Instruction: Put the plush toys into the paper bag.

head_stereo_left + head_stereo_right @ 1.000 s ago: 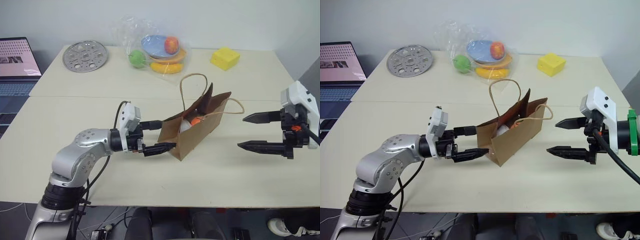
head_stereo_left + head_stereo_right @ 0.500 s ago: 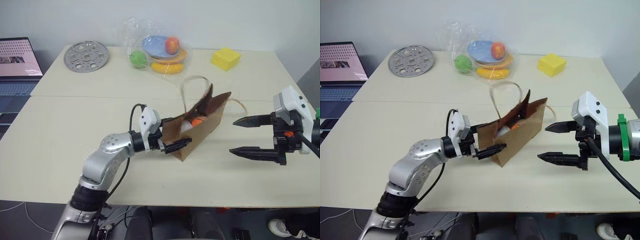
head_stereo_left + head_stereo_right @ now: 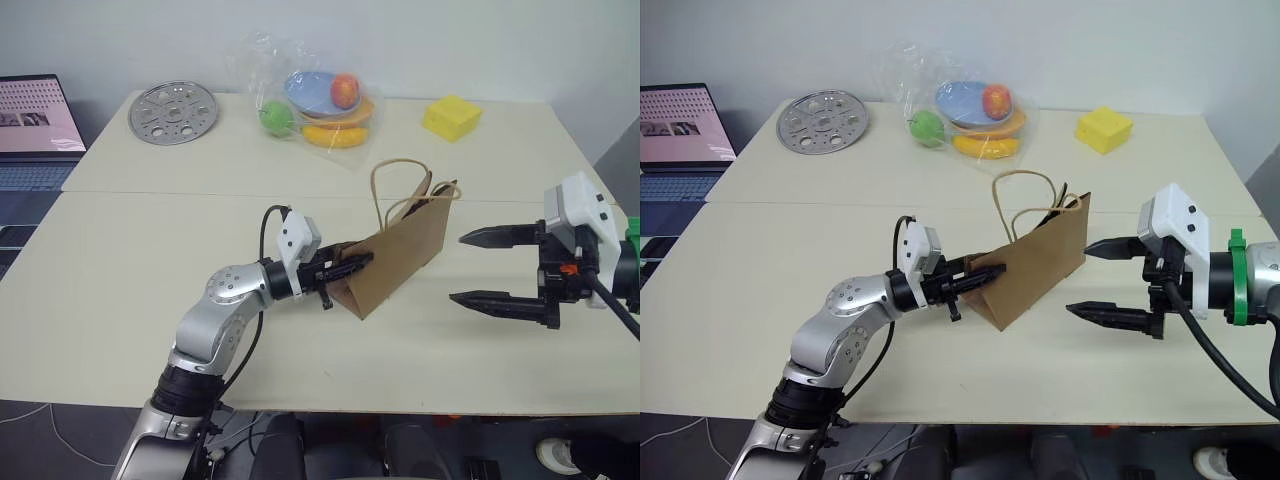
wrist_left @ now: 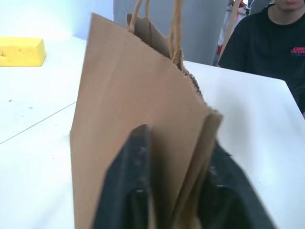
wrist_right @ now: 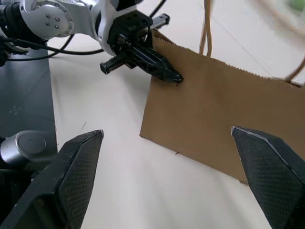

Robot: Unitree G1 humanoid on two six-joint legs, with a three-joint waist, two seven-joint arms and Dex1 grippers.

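Observation:
The brown paper bag (image 3: pixel 400 252) stands on the table's middle, its cord handles (image 3: pixel 398 180) sticking up. My left gripper (image 3: pixel 360 263) is shut on the bag's left side edge; in the left wrist view both black fingers (image 4: pixel 131 186) pinch the paper fold flat. The bag's mouth is pressed nearly closed, so the plush toys are hidden. My right gripper (image 3: pixel 457 268) hangs open just right of the bag, one finger above the other, touching nothing. Its wrist view looks at the bag's side (image 5: pixel 224 124) and at the left gripper (image 5: pixel 164 71) on it.
At the back of the table lie a clear plastic bag of toy fruit (image 3: pixel 315 105), a yellow foam block (image 3: pixel 450 117) and a perforated metal disc (image 3: pixel 172 112). A laptop (image 3: pixel 35 125) sits far left. A person in a black shirt (image 4: pixel 271 43) is beyond the table.
My left gripper closed on the bag's left edge and squeezed the mouth flat. The toys seen in the mouth before are now hidden. My right gripper edged left toward the bag.

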